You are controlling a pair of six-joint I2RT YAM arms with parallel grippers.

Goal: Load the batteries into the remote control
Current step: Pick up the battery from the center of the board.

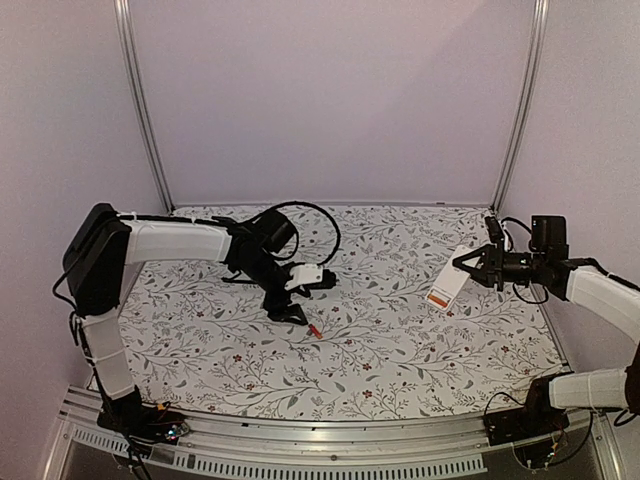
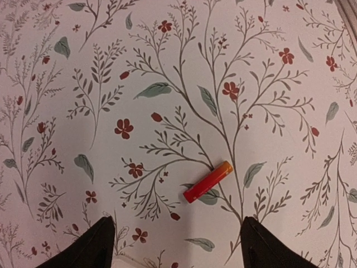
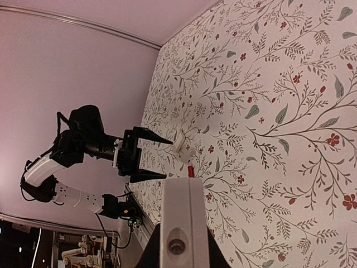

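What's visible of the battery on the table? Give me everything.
The battery is a tiny smooth cylinder, glossy red along most of its length and shading to orange at one end. It lies on its side, diagonal in the left wrist view, on the floral-patterned table. Only the table touches it. The left tool hangs over it, open and empty, and the battery sits just ahead of the gap. Markings and terminals are too small to make out.

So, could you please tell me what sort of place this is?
Probably a robot test booth: left arm and right arm bolted to a metal rail, plain walls, aluminium posts, floral-covered table.
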